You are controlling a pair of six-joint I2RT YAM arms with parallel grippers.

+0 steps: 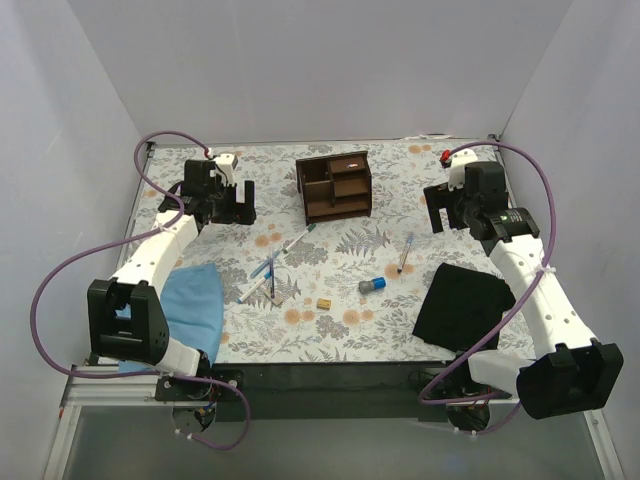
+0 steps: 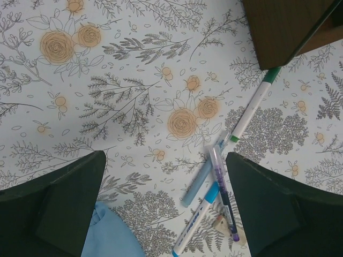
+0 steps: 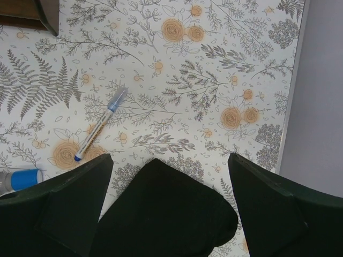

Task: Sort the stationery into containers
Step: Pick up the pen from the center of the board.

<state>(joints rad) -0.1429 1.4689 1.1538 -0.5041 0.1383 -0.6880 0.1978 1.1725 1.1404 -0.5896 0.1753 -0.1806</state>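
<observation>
The dark-brown wooden organiser (image 1: 336, 185) stands at the back middle; its corner also shows in the left wrist view (image 2: 289, 27). A green-tipped white pen (image 1: 297, 240) (image 2: 252, 110) lies in front of it. Three more pens (image 1: 268, 272) lie crossed: a light-blue one (image 2: 206, 174), a dark purple one (image 2: 224, 198) and a blue-capped white marker (image 2: 195, 222). A flat beige piece (image 2: 228, 229) lies under the purple pen. A blue-tipped pen (image 1: 405, 252) (image 3: 99, 131), a blue-and-grey cylinder (image 1: 372, 286) (image 3: 19, 179) and a tan block (image 1: 324, 302) lie apart. My left gripper (image 1: 230, 207) (image 2: 166, 214) and right gripper (image 1: 445, 212) (image 3: 169, 214) are open and empty, above the table.
A light-blue cloth (image 1: 195, 300) (image 2: 110, 235) lies at the front left. A black cloth (image 1: 463, 305) (image 3: 161, 214) lies at the front right, under my right gripper. Grey walls enclose the table; the right wall (image 3: 321, 91) is close to my right gripper.
</observation>
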